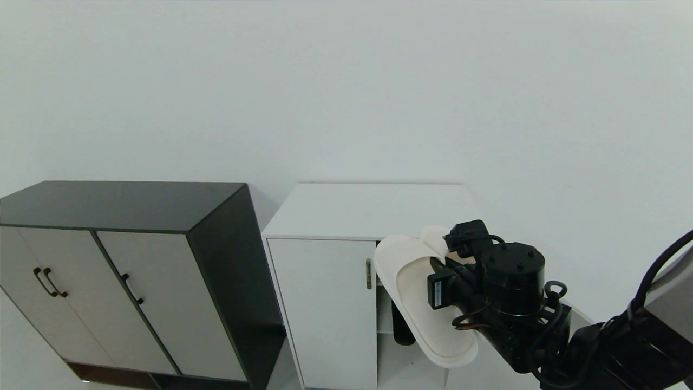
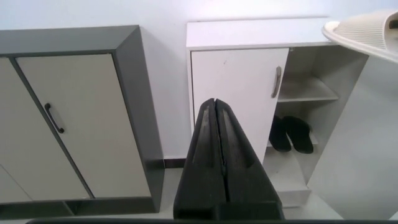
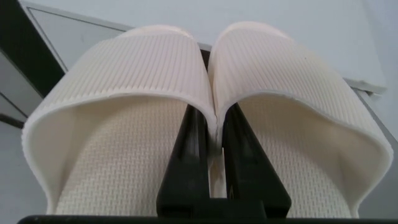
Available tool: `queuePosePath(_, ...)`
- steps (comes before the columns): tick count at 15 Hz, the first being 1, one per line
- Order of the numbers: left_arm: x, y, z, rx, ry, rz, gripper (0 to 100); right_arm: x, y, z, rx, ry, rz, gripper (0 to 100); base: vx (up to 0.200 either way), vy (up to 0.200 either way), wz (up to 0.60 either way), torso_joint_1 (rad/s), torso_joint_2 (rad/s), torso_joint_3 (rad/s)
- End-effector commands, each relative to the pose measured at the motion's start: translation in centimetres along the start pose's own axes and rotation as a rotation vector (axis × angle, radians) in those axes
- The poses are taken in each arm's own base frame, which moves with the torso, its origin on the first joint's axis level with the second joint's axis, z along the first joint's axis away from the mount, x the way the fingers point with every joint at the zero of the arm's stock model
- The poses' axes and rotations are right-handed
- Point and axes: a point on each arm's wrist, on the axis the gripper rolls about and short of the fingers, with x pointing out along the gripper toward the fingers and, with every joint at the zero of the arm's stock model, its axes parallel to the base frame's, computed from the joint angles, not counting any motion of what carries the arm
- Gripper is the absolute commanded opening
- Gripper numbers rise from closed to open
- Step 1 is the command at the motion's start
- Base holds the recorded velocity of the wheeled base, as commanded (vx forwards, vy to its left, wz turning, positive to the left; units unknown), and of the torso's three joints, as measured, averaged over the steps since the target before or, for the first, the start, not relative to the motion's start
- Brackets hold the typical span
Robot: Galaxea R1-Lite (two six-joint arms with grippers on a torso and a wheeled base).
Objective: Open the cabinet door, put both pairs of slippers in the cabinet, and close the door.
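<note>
the pair of cream slippers [image 1: 419, 303] was held pinched by the inner edges between the fingers of the right gripper [image 3: 214, 134], raised before the open right half of the white cabinet [image 1: 368, 208], so that much of the opening was hidden behind it in the head view. a pair of black slippers [image 2: 292, 132] was seen in the lower compartment under a shelf [image 2: 308, 92], beside the shut left door [image 1: 325, 309], and a dark cabinet [image 1: 135, 203] with pale doors was set just left of the white one. the left gripper [image 2: 216, 109] was seen pressed together with nothing in it, back from both cabinets.
</note>
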Motion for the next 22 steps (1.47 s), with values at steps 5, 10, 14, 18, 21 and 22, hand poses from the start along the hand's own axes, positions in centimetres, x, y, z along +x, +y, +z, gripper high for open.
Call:
queuePosePath(5, 0.0, 0.0, 0.0, 0.002, 0.000, 0.000, 0, 0.0, 0.0, -0.3, -0.007, 0.010, 0.000, 0, 0.000, 0.000, 0.00, -0.164, 0.40, 0.215)
queuePosePath(10, 0.0, 0.0, 0.0, 0.002, 0.000, 0.000, 0, 0.2, -0.1, -1.0, -0.013, 0.011, -0.004, 0, 0.000, 0.000, 0.00, -0.228, 0.54, 0.307)
queuePosePath(14, 0.0, 0.0, 0.0, 0.002, 0.000, 0.000, 0, 0.1, -0.4, -1.0, -0.019, -0.008, -0.008, 0, 0.000, 0.000, 0.00, -0.223, 0.54, 0.312)
queuePosePath(18, 0.0, 0.0, 0.0, 0.002, 0.000, 0.000, 0, 0.3, -0.3, -1.4, -0.033, -0.011, -0.008, 0, 0.000, 0.000, 0.00, -0.190, 0.51, 0.310)
queuePosePath(21, 0.0, 0.0, 0.0, 0.000, 0.000, 0.000, 0, 0.6, -0.2, -2.1, -0.040, 0.006, -0.009, 0, 0.000, 0.000, 0.00, -0.173, 0.49, 0.317)
queuePosePath(22, 0.0, 0.0, 0.0, 0.002, 0.000, 0.000, 0, 0.8, -0.2, -2.7, -0.043, 0.010, -0.009, 0, 0.000, 0.000, 0.00, -0.154, 0.49, 0.325)
